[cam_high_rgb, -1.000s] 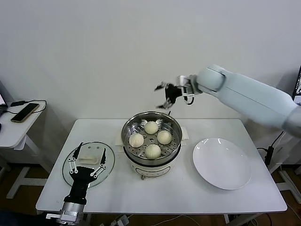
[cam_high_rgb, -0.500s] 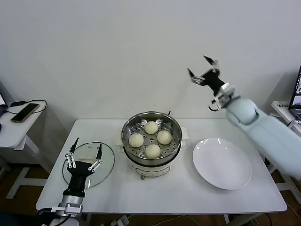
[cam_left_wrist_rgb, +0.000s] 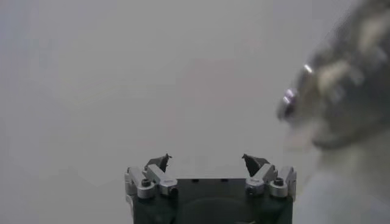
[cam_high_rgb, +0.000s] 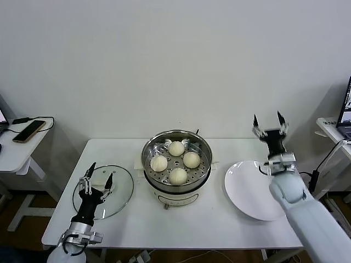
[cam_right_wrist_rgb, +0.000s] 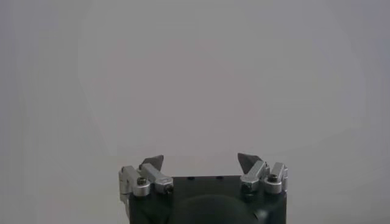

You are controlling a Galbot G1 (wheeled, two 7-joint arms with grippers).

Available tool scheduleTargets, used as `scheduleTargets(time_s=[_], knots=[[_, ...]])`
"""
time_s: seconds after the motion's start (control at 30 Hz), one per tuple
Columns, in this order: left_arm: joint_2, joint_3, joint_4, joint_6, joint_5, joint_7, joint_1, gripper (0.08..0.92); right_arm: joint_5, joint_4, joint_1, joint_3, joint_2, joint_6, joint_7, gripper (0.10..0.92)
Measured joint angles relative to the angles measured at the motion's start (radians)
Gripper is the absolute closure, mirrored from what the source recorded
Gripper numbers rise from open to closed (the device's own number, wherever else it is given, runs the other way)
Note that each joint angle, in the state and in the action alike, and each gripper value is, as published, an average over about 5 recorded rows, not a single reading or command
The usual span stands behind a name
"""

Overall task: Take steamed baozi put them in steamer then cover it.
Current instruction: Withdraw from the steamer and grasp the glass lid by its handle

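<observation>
All four baozi (cam_high_rgb: 176, 160) sit on the perforated tray inside the steamer (cam_high_rgb: 176, 143) at the table's (cam_high_rgb: 219, 224) middle, so loading looks finished and only covering remains. The cover (cam_high_rgb: 122, 189) lies flat on the table left of the steamer. The left gripper (cam_high_rgb: 96, 182) points up over it, jaws spread wide and empty, likely placed to take the handle. The right gripper (cam_high_rgb: 269, 124) is raised at the far right above the plate (cam_high_rgb: 247, 186), open and empty, clear of the pot.

You find no readable text, label, brand or number anywhere here (the steamer (cam_high_rgb: 176, 159) base, plate (cam_high_rgb: 253, 189) and phone (cam_high_rgb: 28, 131) all show blank faces).
</observation>
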Motion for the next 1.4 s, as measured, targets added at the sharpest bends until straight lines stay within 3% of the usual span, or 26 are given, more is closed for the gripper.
scheduleTargets(time_s=[0.53,0.97,1.4], knots=[[0.021,-0.014,0.266,0.051,0.435,-0.037,-0.083,0.177,-0.082,0.036,-0.262,0.188,0.164,0.043,0.007,0.203],[0.025,0.0,0.376,0.071,0.511,-0.057,-0.156,0.177,-0.116,0.021,-0.325,0.235,0.212,0.06,-0.01,0.203],[0.013,0.027,0.411,0.088,0.496,-0.061,-0.216,0.177,-0.141,0.004,-0.344,0.248,0.229,0.067,-0.021,0.203]])
